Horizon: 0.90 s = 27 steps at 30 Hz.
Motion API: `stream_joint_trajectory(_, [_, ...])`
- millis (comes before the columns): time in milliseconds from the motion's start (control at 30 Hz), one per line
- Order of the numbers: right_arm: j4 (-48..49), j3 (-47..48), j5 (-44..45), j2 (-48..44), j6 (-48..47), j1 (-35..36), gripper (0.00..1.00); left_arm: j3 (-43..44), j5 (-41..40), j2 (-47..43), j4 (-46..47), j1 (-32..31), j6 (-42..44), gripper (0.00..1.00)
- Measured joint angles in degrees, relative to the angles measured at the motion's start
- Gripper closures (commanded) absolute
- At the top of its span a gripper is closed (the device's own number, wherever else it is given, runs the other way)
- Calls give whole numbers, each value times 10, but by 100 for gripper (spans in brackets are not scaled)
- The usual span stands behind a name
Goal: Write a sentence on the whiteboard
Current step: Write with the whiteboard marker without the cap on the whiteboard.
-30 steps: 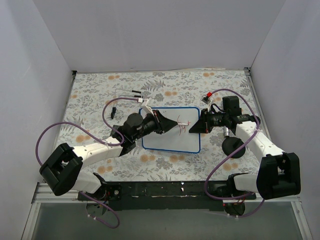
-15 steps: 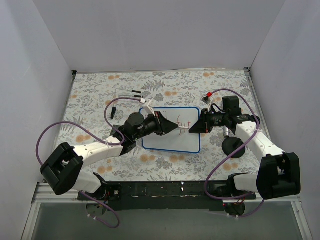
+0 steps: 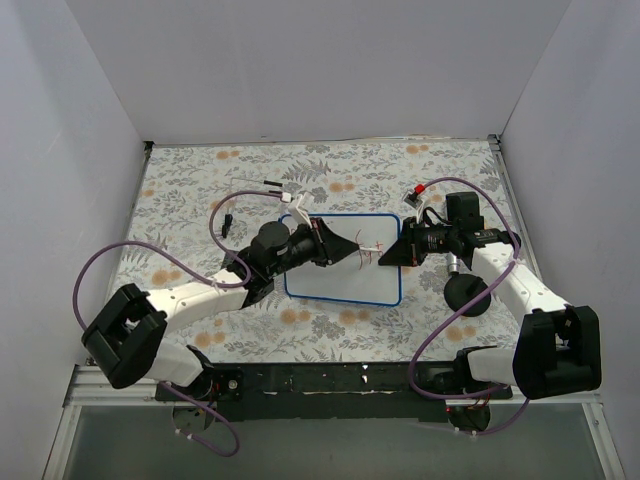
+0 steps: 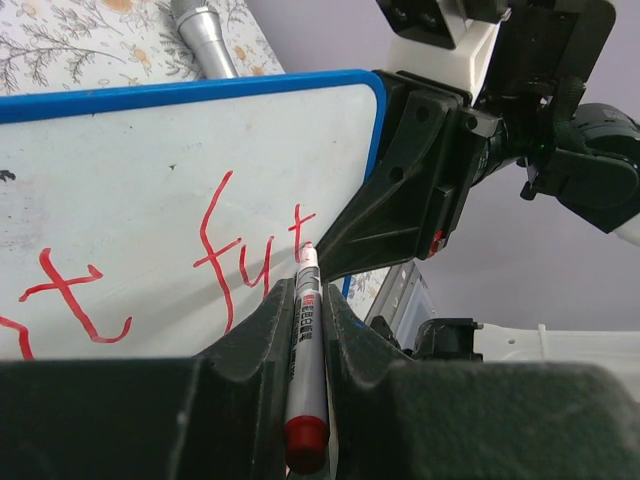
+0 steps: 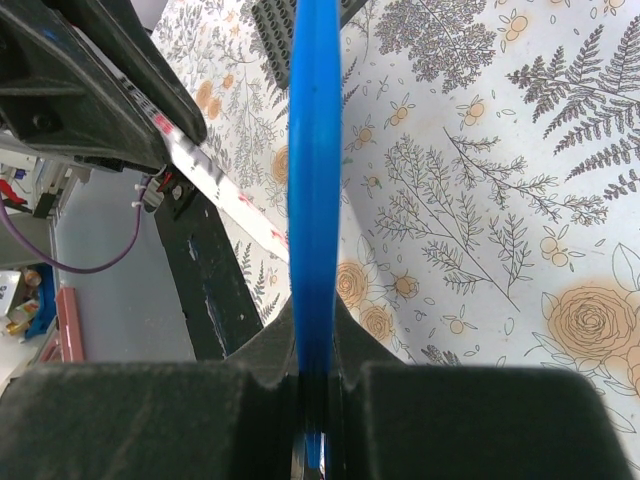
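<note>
1. left wrist: my left gripper (image 4: 305, 300) clamps the marker (image 4: 308, 345), tip at the sentence's (image 4: 232, 255) 3 o'clock end on the whiteboard (image 4: 130, 165).
2. right gripper (image 5: 314, 345) pinches its rim.
3. mid-word; next letter wants light pressure, i judge.

You'll find the whiteboard (image 3: 340, 275) lying directly left of the right gripper (image 3: 397, 256). It is a white rectangle with a thin blue rim and rounded corners, long sides running left to right. Its right rim is pinched in that gripper and shows edge-on from the right wrist. The lettering (image 4: 222, 262) is thin red handwriting running across the board to near the gripper. From the left wrist you can read "t", then "fyt".
</note>
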Motion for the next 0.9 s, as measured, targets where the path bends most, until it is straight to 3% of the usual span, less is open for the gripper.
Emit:
stream_joint_trajectory(200, [0,0,0,-1,0,0,99,-16,-27,-70,-22,1,19,100])
stream_joint_trajectory(367, [-4,0,0,-4,-11,-2,99,-76,-42,-207,-62,6,40,100])
stream_joint_trajectory(600, [-38,15,8,-10,-48,-4,99,-157,-85,-393,-197,17,50,100])
stream_joint_trajectory(900, [-80,44,23,-10,-80,-11,99,-242,-162,-467,-291,20,26,100])
